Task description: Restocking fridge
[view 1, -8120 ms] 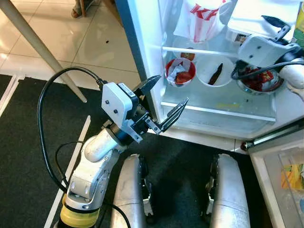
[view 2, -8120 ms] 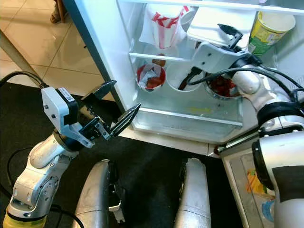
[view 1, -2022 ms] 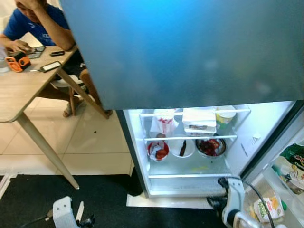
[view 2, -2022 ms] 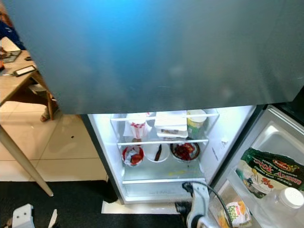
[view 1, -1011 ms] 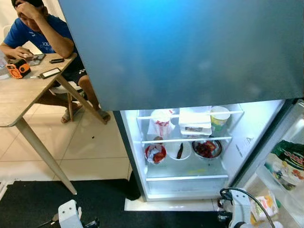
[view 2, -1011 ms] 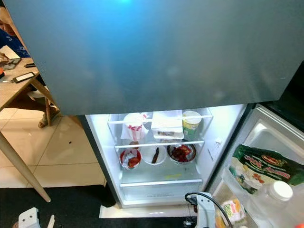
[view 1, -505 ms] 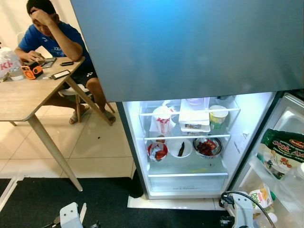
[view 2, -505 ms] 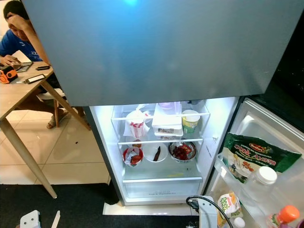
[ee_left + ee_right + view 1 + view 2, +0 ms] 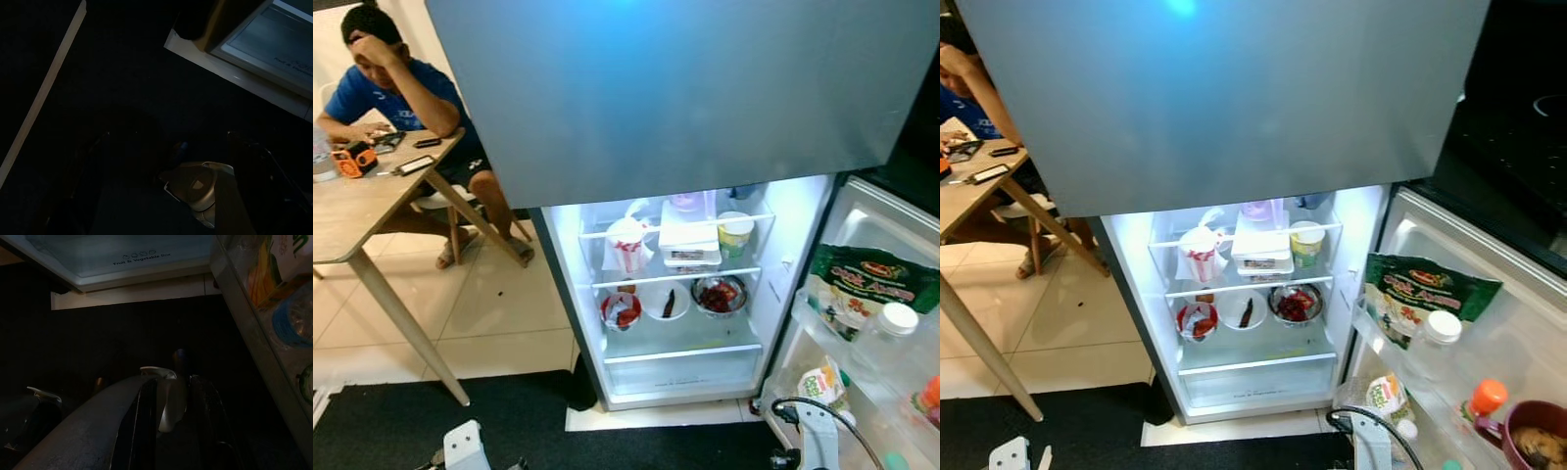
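Open fridge (image 9: 783, 255), shelves stocked; left claw (image 9: 161, 161) and right claw (image 9: 122, 406) hang over dark mat (image 9: 122, 73), fingers' spread indiscernible.

White wrist housings (image 9: 813, 436) (black cable looped), silver leg (image 9: 205, 188)

The fridge (image 9: 563, 284) stands open and lit, bowls (image 9: 666, 301) and containers (image 9: 688, 235) on its shelves.
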Robot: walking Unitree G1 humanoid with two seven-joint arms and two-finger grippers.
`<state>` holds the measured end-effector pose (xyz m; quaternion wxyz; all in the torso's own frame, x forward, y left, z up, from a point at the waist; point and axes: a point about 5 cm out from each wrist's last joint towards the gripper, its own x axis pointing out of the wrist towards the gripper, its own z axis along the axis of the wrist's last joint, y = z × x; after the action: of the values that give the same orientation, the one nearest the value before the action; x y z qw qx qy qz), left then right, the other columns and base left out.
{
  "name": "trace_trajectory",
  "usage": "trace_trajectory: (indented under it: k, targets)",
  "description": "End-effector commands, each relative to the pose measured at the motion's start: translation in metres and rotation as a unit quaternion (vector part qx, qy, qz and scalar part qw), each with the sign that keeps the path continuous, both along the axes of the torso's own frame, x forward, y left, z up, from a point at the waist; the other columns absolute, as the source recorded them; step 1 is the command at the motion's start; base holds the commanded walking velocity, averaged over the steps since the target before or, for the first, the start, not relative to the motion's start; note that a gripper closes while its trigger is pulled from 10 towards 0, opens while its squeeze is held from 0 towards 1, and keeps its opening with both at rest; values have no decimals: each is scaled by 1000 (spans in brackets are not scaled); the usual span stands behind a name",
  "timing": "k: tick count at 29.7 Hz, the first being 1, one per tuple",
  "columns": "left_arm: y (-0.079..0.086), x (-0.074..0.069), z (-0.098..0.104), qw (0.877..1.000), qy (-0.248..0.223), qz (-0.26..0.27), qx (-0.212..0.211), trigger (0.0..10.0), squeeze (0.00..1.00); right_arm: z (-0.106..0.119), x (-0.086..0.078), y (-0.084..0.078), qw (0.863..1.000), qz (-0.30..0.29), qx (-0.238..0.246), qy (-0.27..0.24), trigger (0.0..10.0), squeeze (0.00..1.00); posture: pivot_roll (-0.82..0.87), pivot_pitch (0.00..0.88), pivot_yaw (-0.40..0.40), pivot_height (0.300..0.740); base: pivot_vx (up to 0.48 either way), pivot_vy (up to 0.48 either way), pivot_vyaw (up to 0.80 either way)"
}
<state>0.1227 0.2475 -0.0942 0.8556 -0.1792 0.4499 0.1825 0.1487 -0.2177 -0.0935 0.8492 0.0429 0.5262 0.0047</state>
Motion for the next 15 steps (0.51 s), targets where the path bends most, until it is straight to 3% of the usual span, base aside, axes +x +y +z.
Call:
trace_trajectory:
  k: [1,15]
  targets:
    - [-5,-4,-3,1000,11,-3,-4,10000,0,1,3,1,1000,-3,2,-4,10000,0,-45,0,24,740,-337,0,0]
    - [-6,-6,-4,1000,16,-10,-5,10000,0,0,2,3,1000,2,3,-2,10000,0,-49,0,30,740,-436,0,0]
